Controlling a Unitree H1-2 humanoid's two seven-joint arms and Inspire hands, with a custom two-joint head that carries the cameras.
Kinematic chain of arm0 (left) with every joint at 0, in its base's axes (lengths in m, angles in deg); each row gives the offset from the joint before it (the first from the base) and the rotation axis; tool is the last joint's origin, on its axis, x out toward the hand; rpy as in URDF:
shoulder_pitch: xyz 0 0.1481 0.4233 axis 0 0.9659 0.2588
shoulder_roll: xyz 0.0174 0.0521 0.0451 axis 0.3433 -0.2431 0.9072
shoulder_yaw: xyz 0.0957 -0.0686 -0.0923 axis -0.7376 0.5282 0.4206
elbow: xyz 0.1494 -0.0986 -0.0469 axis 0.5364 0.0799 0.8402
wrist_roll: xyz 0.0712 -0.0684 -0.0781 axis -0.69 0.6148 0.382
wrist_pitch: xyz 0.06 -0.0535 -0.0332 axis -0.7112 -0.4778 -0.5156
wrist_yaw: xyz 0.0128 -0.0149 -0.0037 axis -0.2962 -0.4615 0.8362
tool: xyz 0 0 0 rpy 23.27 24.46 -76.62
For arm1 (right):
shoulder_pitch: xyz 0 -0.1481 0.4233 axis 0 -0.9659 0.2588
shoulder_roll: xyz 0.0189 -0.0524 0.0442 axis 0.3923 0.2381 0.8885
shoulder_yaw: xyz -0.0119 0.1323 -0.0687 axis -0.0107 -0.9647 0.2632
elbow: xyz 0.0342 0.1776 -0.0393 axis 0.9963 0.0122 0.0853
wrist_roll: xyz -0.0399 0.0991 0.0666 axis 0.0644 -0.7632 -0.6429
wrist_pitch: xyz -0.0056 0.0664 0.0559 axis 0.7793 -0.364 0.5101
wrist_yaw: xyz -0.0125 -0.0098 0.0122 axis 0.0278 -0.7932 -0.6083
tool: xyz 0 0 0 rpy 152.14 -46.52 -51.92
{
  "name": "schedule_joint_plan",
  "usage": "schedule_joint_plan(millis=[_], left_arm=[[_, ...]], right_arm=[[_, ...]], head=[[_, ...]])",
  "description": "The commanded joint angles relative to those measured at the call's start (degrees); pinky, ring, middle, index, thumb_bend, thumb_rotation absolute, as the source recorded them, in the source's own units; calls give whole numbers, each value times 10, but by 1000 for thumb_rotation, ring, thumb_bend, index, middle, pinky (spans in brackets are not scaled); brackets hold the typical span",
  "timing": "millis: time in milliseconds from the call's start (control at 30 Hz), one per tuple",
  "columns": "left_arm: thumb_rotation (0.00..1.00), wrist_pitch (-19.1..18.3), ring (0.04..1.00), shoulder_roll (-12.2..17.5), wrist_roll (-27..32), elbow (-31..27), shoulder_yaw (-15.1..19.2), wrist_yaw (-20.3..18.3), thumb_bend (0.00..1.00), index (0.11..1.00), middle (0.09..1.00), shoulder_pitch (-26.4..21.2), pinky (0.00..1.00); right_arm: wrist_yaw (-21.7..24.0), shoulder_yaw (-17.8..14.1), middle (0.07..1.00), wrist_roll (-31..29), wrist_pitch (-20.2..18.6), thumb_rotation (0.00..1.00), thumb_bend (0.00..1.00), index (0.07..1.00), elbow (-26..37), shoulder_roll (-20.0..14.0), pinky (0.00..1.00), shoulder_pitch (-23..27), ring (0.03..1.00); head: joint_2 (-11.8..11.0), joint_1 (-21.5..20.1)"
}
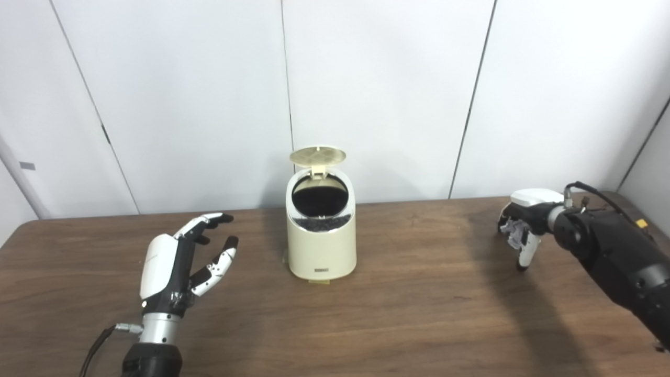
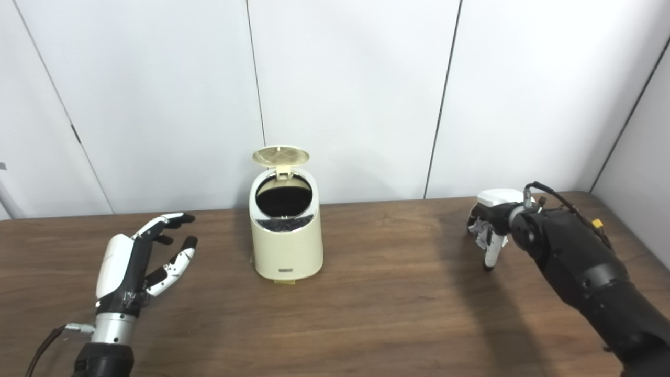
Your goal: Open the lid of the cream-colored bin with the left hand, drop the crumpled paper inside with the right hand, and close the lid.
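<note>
The left robot hand (image 1: 180,259) stands upright left of the bin, fingers spread, holding nothing. The right robot hand (image 1: 525,222) points down over the tabletop (image 1: 419,293) at far right, fingers curled on the crumpled paper (image 1: 510,229). The cream-colored bin (image 1: 321,230) sits mid-tabletop, lid (image 1: 317,155) raised, dark interior showing.

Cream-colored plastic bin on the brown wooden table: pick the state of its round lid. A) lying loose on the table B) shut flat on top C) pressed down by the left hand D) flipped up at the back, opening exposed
D: the round lid stands raised behind the cream-colored plastic bin, its dark opening exposed; the left hand hangs open, apart from it.
</note>
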Motion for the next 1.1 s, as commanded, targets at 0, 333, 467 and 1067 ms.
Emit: schedule_joint_plan(millis=[0, 333, 467, 1067], left_arm=[[516, 11, 742, 8, 1, -23, 6, 10, 378, 733, 749, -13, 607], [496, 12, 734, 9, 4, -24, 8, 8, 374, 734, 751, -12, 594], [502, 15, 736, 9, 3, -22, 8, 9, 376, 733, 749, -12, 597], [513, 14, 733, 10, 2, -23, 7, 8, 378, 733, 750, -12, 591]], right_arm=[[-9, -7, 731, 4, -7, 43, 827, 709, 13, -18, 525, 15, 649], [-17, -12, 730, 4, -22, 0, 823, 726, -1, -19, 505, 6, 630], [-48, -11, 688, 8, -13, 0, 794, 689, -18, -18, 454, 6, 571], [-203, 7, 519, 52, -20, 0, 527, 474, -51, -8, 580, 2, 587]], head=[[1, 0], [2, -1], [2, -1], [2, -2]])
